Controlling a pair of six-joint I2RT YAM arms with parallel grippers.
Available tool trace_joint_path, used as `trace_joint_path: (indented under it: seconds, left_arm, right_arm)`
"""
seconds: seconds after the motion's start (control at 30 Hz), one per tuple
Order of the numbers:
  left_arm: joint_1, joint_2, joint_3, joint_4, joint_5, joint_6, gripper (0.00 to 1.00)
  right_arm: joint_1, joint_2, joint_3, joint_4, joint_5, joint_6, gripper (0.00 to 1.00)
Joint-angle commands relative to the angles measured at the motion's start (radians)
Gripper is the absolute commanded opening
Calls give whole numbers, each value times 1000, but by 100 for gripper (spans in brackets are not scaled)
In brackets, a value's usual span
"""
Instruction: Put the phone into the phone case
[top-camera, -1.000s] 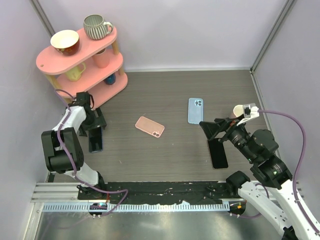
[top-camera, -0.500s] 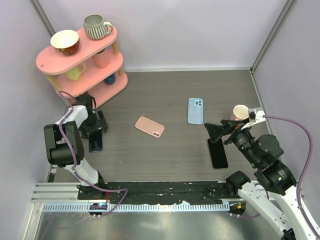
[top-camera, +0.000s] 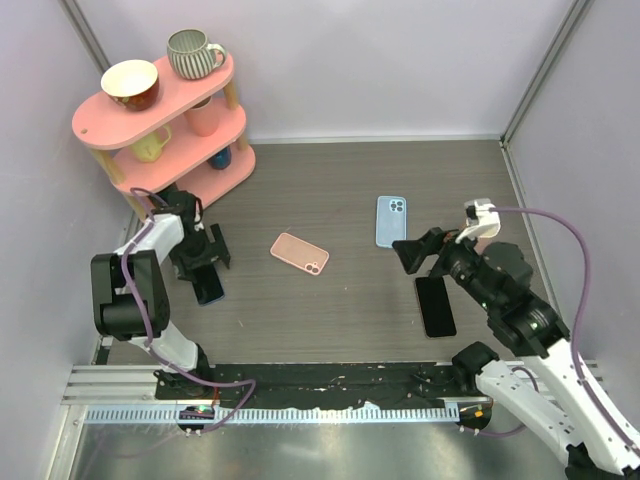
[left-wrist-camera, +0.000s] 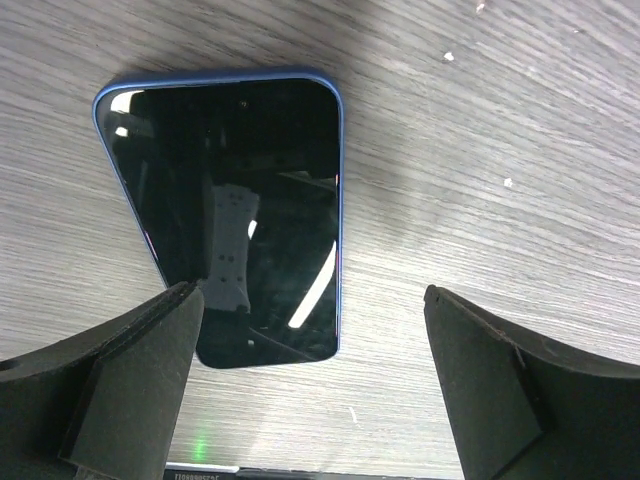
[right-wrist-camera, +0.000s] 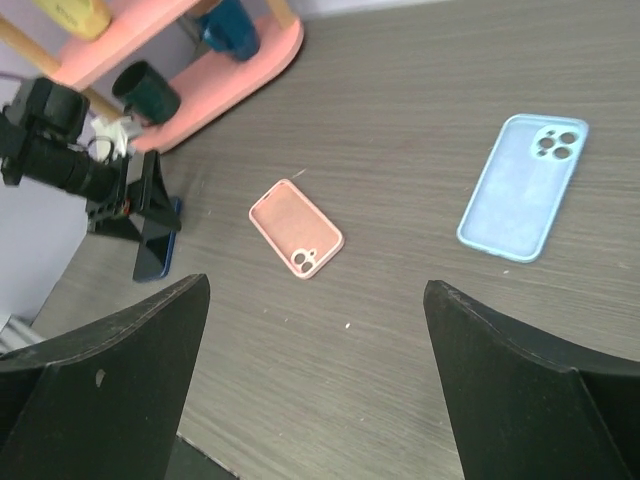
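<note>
A dark phone with a blue edge (left-wrist-camera: 230, 220) lies screen up on the table at the left (top-camera: 208, 290). My left gripper (left-wrist-camera: 310, 380) is open just above its far end, its left finger over the phone's corner; it also shows in the top view (top-camera: 203, 262). A pink phone case (top-camera: 300, 253) lies inside up at mid-table and shows in the right wrist view (right-wrist-camera: 296, 228). A light blue case (top-camera: 391, 220) lies to its right (right-wrist-camera: 523, 185). My right gripper (top-camera: 418, 250) is open and empty above the table, beside a black phone (top-camera: 436, 306).
A pink three-tier shelf (top-camera: 160, 110) with mugs and a bowl stands at the back left, close behind the left arm. Walls close in the table on the left, back and right. The metal rail (top-camera: 300, 405) runs along the near edge.
My left gripper has swung right and toward the front, and the blue-edged phone has shifted right with it. My right gripper has turned left, toward the cases.
</note>
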Motion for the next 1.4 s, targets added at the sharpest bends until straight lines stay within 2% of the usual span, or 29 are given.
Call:
trace_joint_path:
  seconds: [0.0, 0.1, 0.13, 0.17, 0.3, 0.47, 0.63, 0.67, 0.7, 0.73, 0.83, 0.97, 1.07, 1.2, 1.37]
  left_arm:
    - [-1, -39, -5, -16, -1, -15, 97]
    - [-15, -19, -13, -25, -57, -23, 97]
    - [-27, -16, -9, -31, -68, -24, 100]
    - [-43, -15, 1, -42, -129, -26, 100]
    - [-168, -69, 8, -57, -286, -37, 100]
    - [-193, -162, -25, -26, -327, -76, 100]
    - [-190, -121, -16, -63, -346, -121, 100]
    - [-187, -108, -6, -68, -344, -129, 100]
    - [-187, -97, -3, -74, -338, -135, 100]
    - [-176, -93, 2, -72, -308, -155, 100]
    - [-146, -134, -10, -31, -237, -153, 100]
    - [-58, -191, -56, 23, -56, -141, 100]
    - [-26, -211, -67, 32, -33, -139, 100]
    - [46, -243, -96, 50, 62, -136, 100]
    - [75, -269, -104, 50, 7, -124, 100]
  right_arm:
    - [1, 169, 1, 113, -147, 23, 93]
    - [1, 303, 30, 163, -197, 31, 88]
    - [1, 397, 61, 170, -206, 30, 83]
    - [1, 441, 79, 179, -217, 28, 81]
    - [1, 626, 118, 265, -246, 10, 74]
    - [10, 885, 178, 315, -321, -67, 66]
    - [24, 1044, 260, 287, -307, -81, 56]
    - [27, 1085, 282, 254, -268, -55, 54]
    - [36, 1102, 338, 210, -110, 76, 50]
    - [98, 1090, 310, 131, 69, 395, 50]
    - [178, 1076, 259, 219, 155, 551, 48]
    - [238, 1188, 354, 115, 227, 643, 49]
    - [260, 1257, 405, 62, 263, 697, 50]
    - [274, 1280, 388, 58, 315, 751, 52]
    - [285, 1309, 388, 87, 324, 748, 53]
